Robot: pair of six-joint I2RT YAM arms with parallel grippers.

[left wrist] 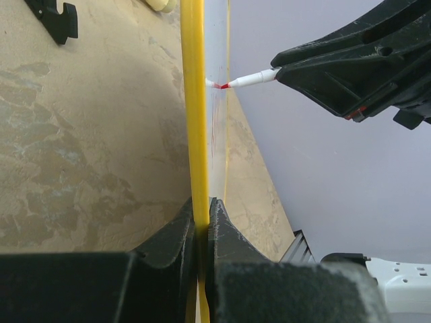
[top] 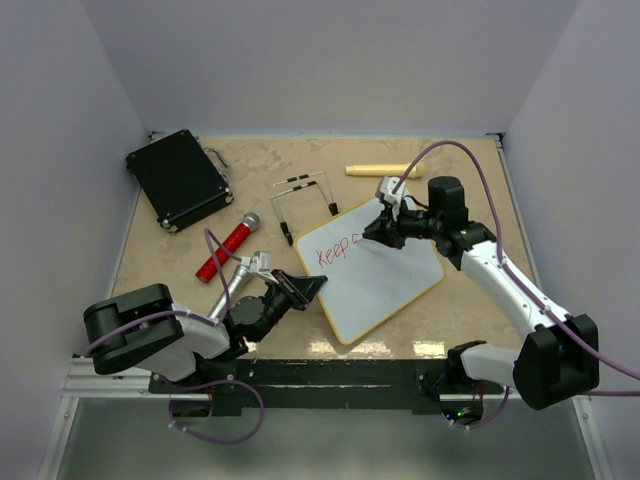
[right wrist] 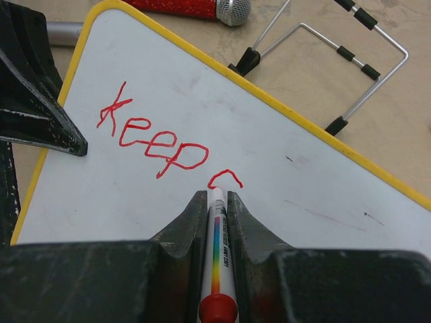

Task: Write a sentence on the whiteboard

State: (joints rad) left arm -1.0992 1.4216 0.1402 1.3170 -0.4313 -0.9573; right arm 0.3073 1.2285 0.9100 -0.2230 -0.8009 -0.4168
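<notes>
Two robot arms work on one whiteboard [top: 385,290]; it is held up over the middle of the table [top: 460,180], turned so its corners point like a diamond; a thin yellow frame runs all around it. The left gripper [top: 312,290] is partway along the board's left edge; its two fingers [left wrist: 168,249] are pinched tight on the yellow edge, with the frame squeezed between them. The right gripper [top: 372,235] reaches over the top part of the board; its fingers [right wrist: 185,229] are closed tight on a marker [right wrist: 217,249], a white pen with a rainbow stripe and a red end; the red tip touches the white face of the board. The sentence [right wrist: 151,138] is in red; only the word "Keep" and a small curved start of the next letter can be read; it sits near the board's top left side, and the pen tip is right at the end of it. Four other things lie on the table behind the board: a black case [top: 178,178] far to the left; a red microphone [top: 228,248] with a silver head just left of the board; a wire stand [top: 297,183] close by the board's top corner; a tan stick [top: 380,170] further back.
</notes>
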